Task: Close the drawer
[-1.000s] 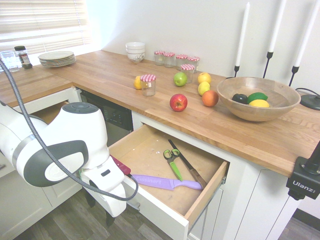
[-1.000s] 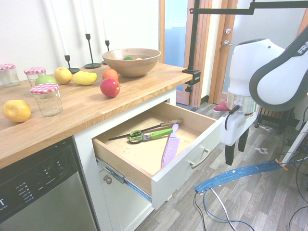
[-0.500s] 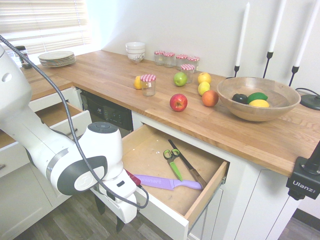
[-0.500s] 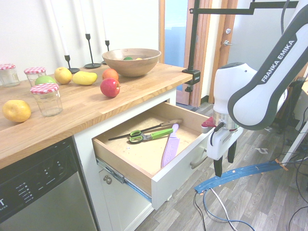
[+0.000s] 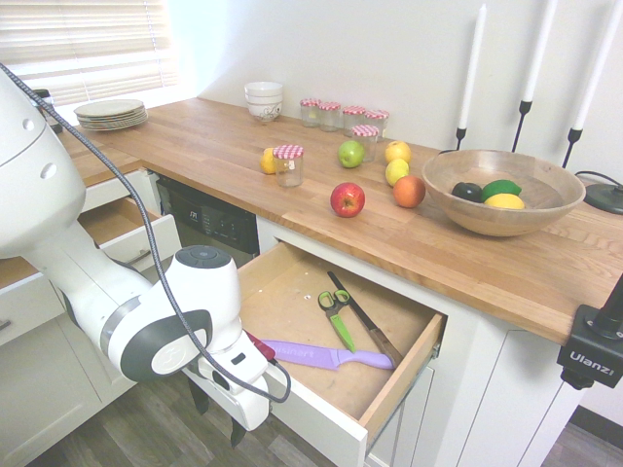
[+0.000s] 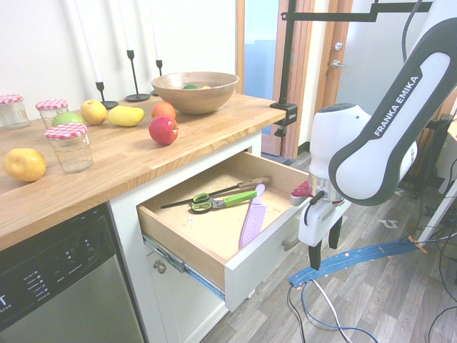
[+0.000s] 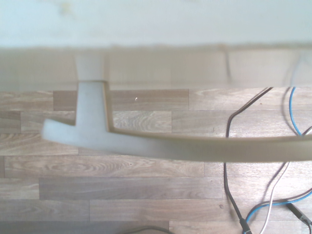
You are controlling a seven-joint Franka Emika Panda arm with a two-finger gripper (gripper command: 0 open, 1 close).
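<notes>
1. The white two-finger gripper points straight down in front of the pulled-out drawer, its dark fingers spread wide apart and holding nothing.
2. In the second exterior view, going left to right: well up and to the left of the gripper, on the butcher-block wooden countertop, stand clear glass jars with red-checked lids, a yellow lemon and a red apple. A round wooden bowl of fruit sits further back on the same counter.
3. The wide, shallow drawer with a white panel front and light plywood sides stands open, its front just left of the gripper in this view.
4. Inside the drawer, left of the gripper, lie green-handled scissors, a long knife with a brown handle and a purple plastic knife.
5. The drawer's curved silver bar handle is close beside the fingers — whether they touch it I cannot tell.
6. In the wrist view the handle crosses the picture, blurred, with one mounting post running up to the white drawer front — grey-brown wood-plank flooring lies below.
7. In the first exterior view the gripper hangs at the drawer's near-left corner.
</notes>
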